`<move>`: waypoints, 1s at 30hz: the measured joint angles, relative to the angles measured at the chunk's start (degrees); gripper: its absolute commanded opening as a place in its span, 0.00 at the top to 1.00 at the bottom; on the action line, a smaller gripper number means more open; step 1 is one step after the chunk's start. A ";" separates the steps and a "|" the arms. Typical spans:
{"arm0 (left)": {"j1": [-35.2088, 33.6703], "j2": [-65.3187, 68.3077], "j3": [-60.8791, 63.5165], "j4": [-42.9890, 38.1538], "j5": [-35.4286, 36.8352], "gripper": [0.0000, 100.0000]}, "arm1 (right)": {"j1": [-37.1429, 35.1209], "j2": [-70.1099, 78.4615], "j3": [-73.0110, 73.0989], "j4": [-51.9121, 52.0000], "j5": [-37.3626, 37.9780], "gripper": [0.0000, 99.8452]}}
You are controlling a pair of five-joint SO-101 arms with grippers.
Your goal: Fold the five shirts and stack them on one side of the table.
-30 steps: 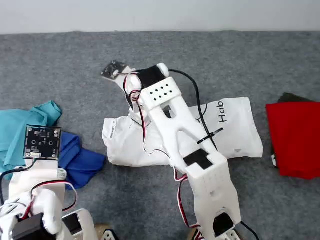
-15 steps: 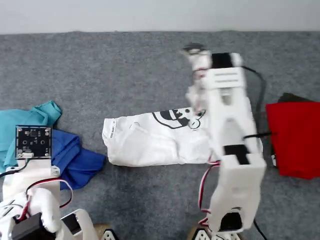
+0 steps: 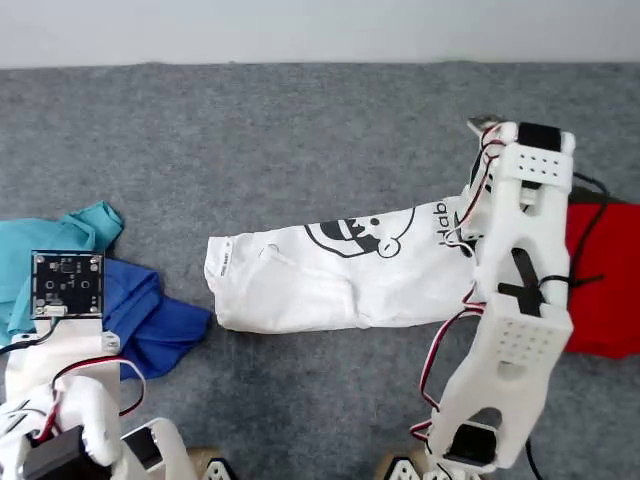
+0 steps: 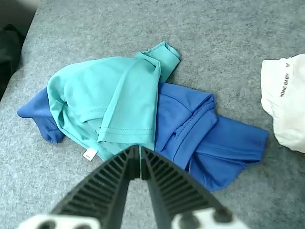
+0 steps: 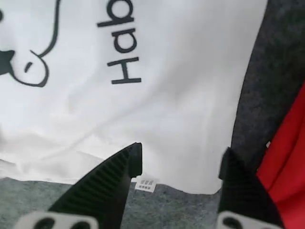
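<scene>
Two arms, one white shirt half folded

One white shirt (image 3: 330,280) lies across the middle of the table (image 3: 300,130), narrowed to a long band, so the fold looks part done, with the ends not yet brought together. The right gripper (image 5: 181,157) hangs low over the end of it nearest the red shirt (image 3: 605,290), jaws spread wide and holding nothing. The next move probably calls for dropping onto that hem, pinching it and carrying it over toward the collar end. The gripper must keep off the red shirt just beside, which looks already folded. The right arm stretches out long from the near edge. The left arm sits drawn back at the near left corner, its left gripper (image 4: 139,152) above the crumpled teal shirt (image 4: 105,95) and blue shirt (image 4: 209,143), jaws pressed together on nothing.
</scene>
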 measured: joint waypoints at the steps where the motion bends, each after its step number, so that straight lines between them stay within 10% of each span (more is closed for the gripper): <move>1: 0.00 0.00 0.00 0.00 0.00 0.98 | 0.26 0.53 0.00 -0.26 0.00 0.71; 10: 0.00 0.00 0.00 0.00 0.00 0.98 | 0.44 8.79 0.00 -7.30 -0.79 0.72; 17: 0.00 0.00 0.00 0.00 0.00 0.98 | 1.14 11.78 -1.05 -8.00 -1.93 1.00; 30: 0.00 0.00 0.00 0.00 0.00 0.98 | 0.53 3.96 -0.18 -1.76 5.19 0.99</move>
